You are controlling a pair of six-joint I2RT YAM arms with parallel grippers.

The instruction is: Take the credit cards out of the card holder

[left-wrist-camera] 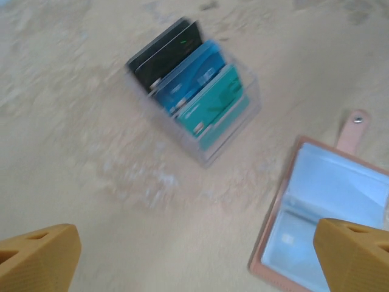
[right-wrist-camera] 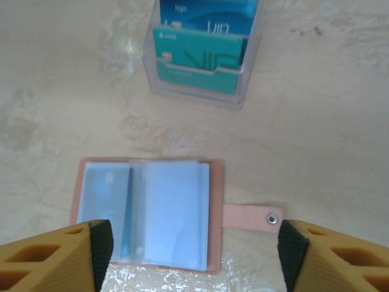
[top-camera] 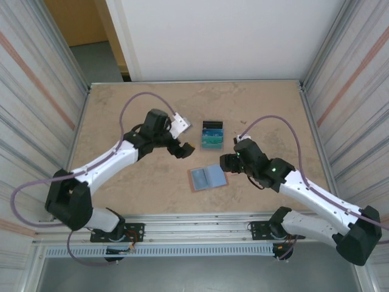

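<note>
Pinkish leather card holder (right-wrist-camera: 146, 213) lies open flat near clear stand (right-wrist-camera: 200, 61), left gripper (left-wrist-camera: 194, 249) and right gripper (right-wrist-camera: 194, 246) both spread empty; right should drop over the pocketed credit card (right-wrist-camera: 108, 204), pinch its edge, slide flat.

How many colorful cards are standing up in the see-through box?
2. A blue card stands in the middle of the clear stand, a teal card in the front slot. More may be hidden inside the open card holder.
</note>
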